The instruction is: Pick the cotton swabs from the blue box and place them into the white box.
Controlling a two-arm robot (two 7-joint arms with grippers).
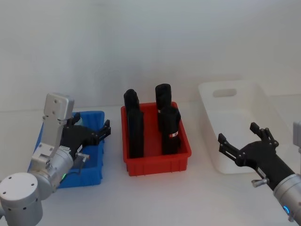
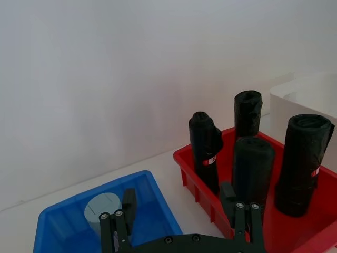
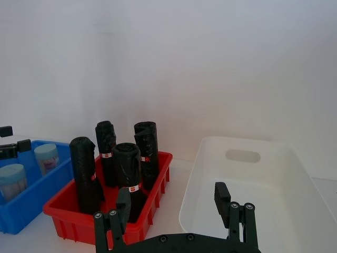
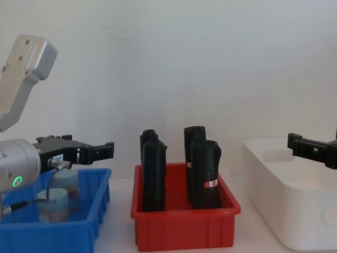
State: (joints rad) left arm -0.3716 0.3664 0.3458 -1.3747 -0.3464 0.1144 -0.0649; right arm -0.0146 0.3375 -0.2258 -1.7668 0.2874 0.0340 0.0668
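Cotton swabs [image 3: 46, 158] stand upright, axes vertical, inside the blue box [image 3: 37, 199].

Bright, even, diffuse light, faint soft shadow beside the red bin [image 1: 157, 165], white box [image 1: 225, 160] washed pale.

Left gripper [image 2: 178, 205] over the gap between two bins

Its two black fingers [image 2: 128, 206] are spread wide apart at the lower edge; beyond one finger lies the blue box [image 2: 79, 202], holding a pale-capped tub of cotton swabs [image 2: 102, 210] just beside that fingertip; beyond the other lies a red bin [image 2: 195, 182] with four black rolls [image 2: 253, 174] standing upright; a corner of the white box [image 2: 310, 97] shows past the red bin.
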